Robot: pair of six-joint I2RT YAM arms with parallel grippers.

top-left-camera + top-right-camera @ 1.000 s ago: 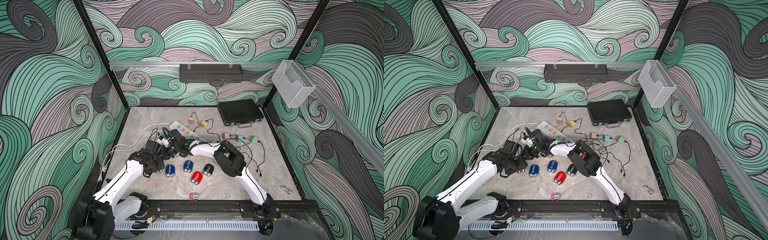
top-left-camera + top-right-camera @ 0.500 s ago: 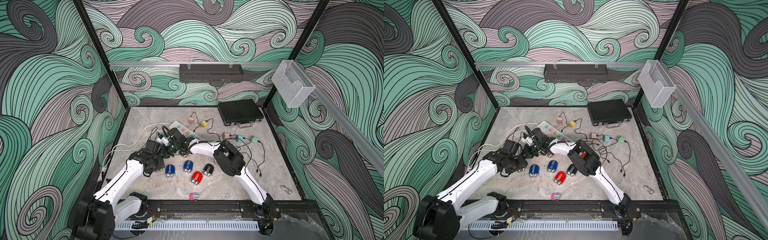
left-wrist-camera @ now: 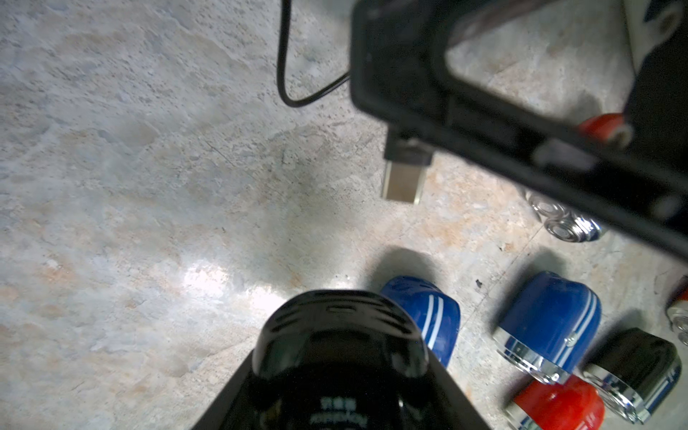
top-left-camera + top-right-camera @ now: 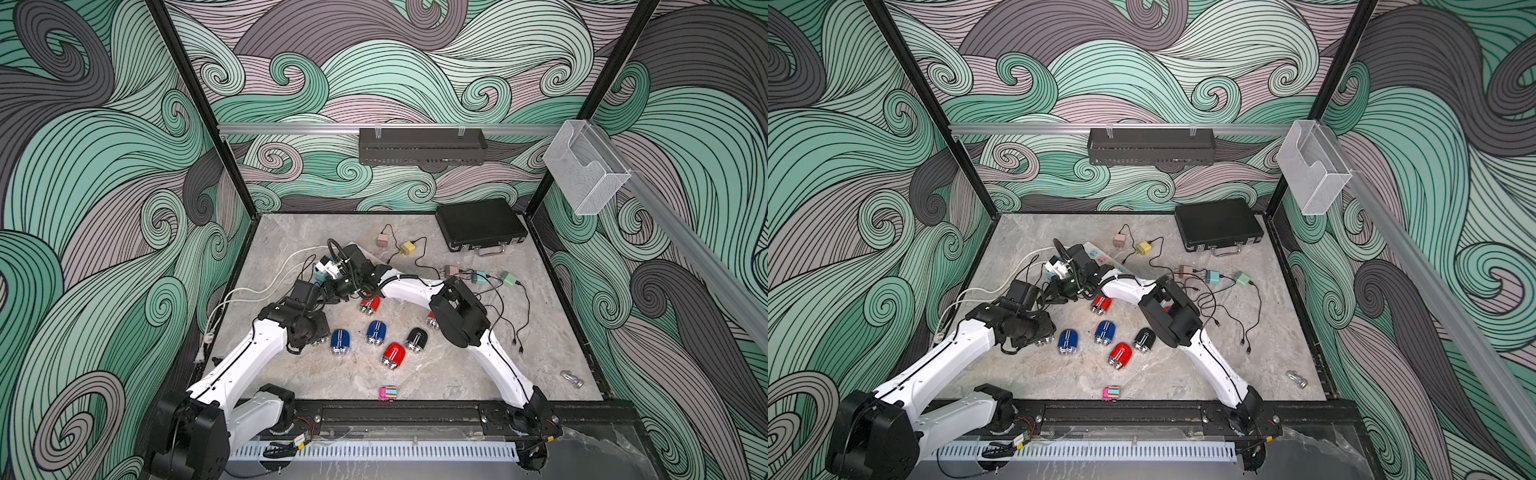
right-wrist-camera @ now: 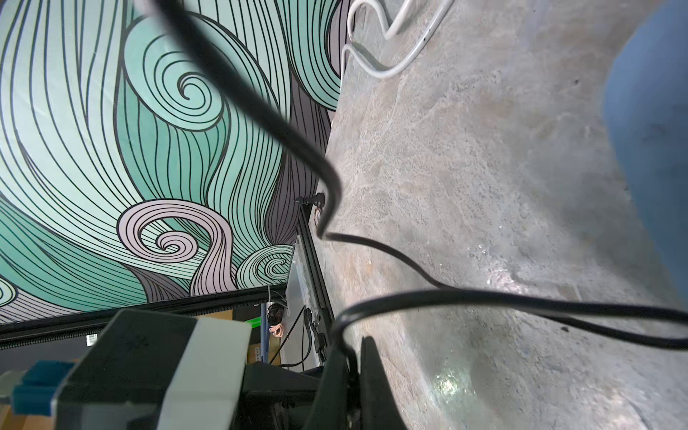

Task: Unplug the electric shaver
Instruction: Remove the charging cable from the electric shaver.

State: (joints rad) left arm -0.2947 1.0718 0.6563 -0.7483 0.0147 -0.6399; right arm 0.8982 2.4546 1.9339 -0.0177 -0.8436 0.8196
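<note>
The black electric shaver (image 3: 338, 324) sits between the jaws of my left gripper (image 3: 338, 366), which is shut on it. In both top views only its silver heads (image 4: 318, 342) (image 4: 1044, 341) show from under the left wrist. My right gripper (image 5: 353, 368) is shut on the thin black charging cable (image 5: 484, 298). The cable's metal plug (image 3: 403, 178) sticks out below the right gripper and hangs free above the table, apart from the shaver. In both top views the right gripper (image 4: 330, 291) (image 4: 1059, 291) is just beyond the left one.
Several other shavers lie on the table: two blue (image 4: 340, 340) (image 4: 376, 332), three red (image 4: 392, 353) (image 4: 370, 303) and a black one (image 4: 415, 338). The power strip (image 4: 368, 257), coloured chargers (image 4: 408, 248) with loose cables and a black case (image 4: 482, 224) are farther back. White cords (image 4: 249, 291) run along the left.
My right gripper seems to have drawn slightly toward the far side with the cable, so the red shaver below its arm now shows. The left arm holds still.
</note>
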